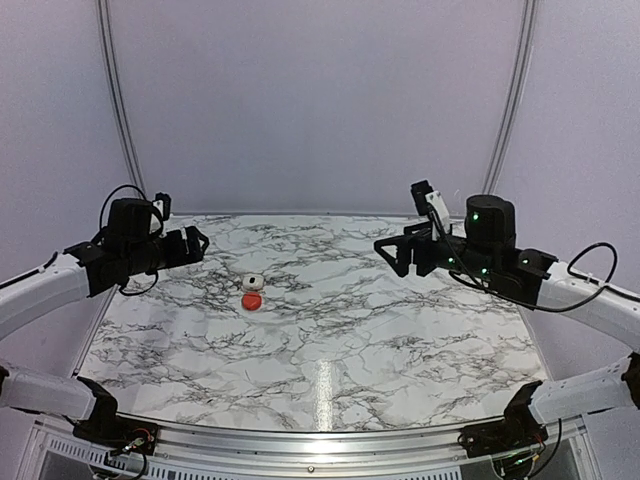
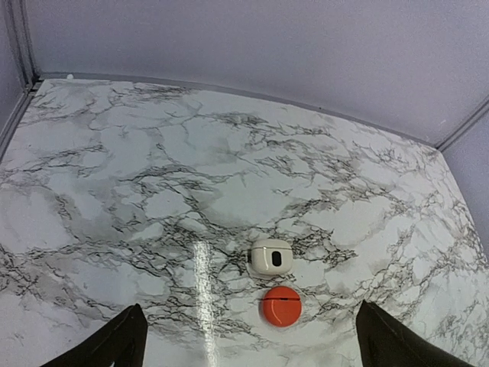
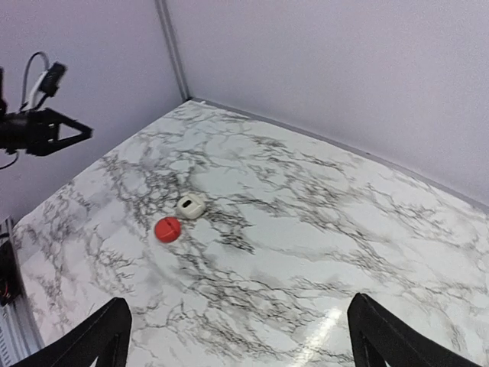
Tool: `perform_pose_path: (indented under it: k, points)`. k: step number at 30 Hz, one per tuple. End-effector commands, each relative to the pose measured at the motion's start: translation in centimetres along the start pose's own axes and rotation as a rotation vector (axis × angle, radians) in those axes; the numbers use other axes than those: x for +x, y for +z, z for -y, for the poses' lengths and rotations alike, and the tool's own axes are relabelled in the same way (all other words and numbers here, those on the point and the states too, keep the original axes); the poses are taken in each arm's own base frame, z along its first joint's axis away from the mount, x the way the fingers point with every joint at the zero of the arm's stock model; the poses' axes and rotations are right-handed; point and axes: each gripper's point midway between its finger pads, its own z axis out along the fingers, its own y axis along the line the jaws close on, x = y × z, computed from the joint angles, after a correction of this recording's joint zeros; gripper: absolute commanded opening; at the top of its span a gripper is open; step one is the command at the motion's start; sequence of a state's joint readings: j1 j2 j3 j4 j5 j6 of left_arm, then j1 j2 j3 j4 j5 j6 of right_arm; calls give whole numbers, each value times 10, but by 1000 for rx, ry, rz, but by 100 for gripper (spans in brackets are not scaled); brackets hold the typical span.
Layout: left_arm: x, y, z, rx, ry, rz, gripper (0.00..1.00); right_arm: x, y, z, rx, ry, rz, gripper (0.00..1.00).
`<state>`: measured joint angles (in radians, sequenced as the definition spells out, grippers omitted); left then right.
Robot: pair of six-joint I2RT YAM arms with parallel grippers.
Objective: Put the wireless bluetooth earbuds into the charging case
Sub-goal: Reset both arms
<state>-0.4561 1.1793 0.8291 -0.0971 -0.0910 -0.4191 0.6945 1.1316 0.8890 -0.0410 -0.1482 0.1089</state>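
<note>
Can't honestly pick out the earbuds as separate things here, they're too small to tell at this size. What does show is a white case (image 2: 271, 257) with a dark oval spot on top and a red round case (image 2: 280, 306) with a thin dark slit across it. They sit just beside each other on the marble table (image 2: 114, 199), with a sliver of tabletop between them.

From the left wrist view both cases lie ahead of the fingers (image 2: 122, 340), in the gap between them and a bit closer to the right-hand finger. The red one is nearer to the fingers and the white one is just past it. Those fingers are spread wide with nothing in them.

The left gripper (image 1: 198, 243) hangs in the air off to the left of the cases, near them but not touching.

The right gripper (image 1: 388, 252) is well apart on the other side, also up off the table. Its fingers (image 3: 103, 336) are wide and holding nothing. The cases sit far out in front of them, towards the left-hand finger.
</note>
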Motion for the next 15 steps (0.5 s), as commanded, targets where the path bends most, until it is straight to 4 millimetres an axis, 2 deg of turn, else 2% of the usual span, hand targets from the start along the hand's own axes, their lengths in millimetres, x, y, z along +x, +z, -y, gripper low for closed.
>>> perform_pose_path:
  k: [1,3,6,9,12,15]
  points:
    - [-12,-20,-54,-112,-84,10,99,10,-19,68,169,183,36,99]
    - [-9,-23,-79,-164,-136,14,99,24,-28,96,242,234,28,99]
    - [0,-26,-105,-212,-206,9,99,50,-42,136,358,314,9,98]
    - [12,-25,-116,-231,-237,5,99,70,-51,169,445,377,4,98]
    - [25,-19,-118,-220,-254,-8,99,89,-55,190,499,420,-1,98]
    - [35,-14,-121,-221,-253,-25,99,96,-52,196,520,424,-7,99]
